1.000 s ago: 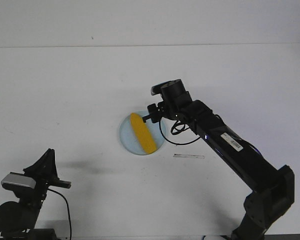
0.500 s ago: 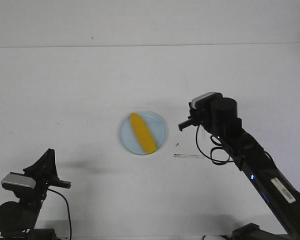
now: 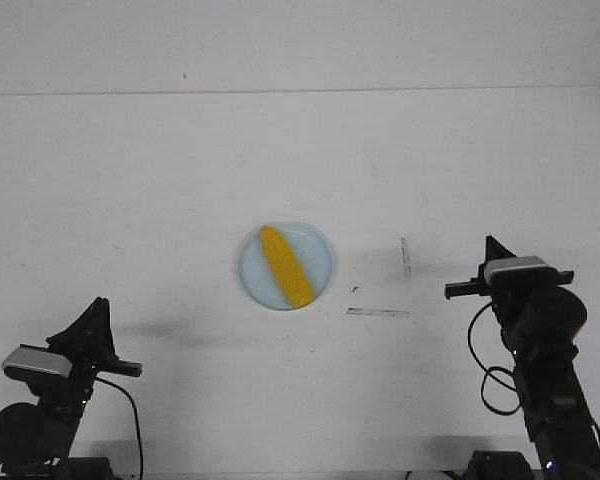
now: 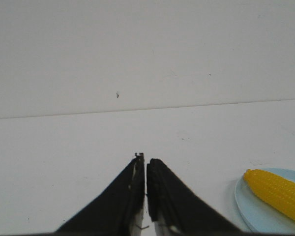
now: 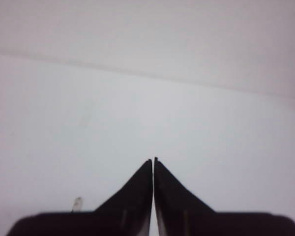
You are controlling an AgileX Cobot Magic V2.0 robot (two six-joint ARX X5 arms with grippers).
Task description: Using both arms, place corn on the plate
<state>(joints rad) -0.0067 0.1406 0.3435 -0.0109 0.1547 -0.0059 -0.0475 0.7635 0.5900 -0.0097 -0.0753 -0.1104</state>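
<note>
Bright yellow corn (image 3: 286, 265), pale blue plate (image 3: 318, 251)

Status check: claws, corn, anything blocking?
Left claw shut, empty, parked near-left. Right claw shut, empty, near-right, well clear of the plate. Corn lying diagonally on the plate. Nothing in the way.

Matt white table (image 3: 160, 180) – smooth pale blue plate (image 3: 320, 262), ridged glossy yellow corn (image 3: 285, 265)
</note>
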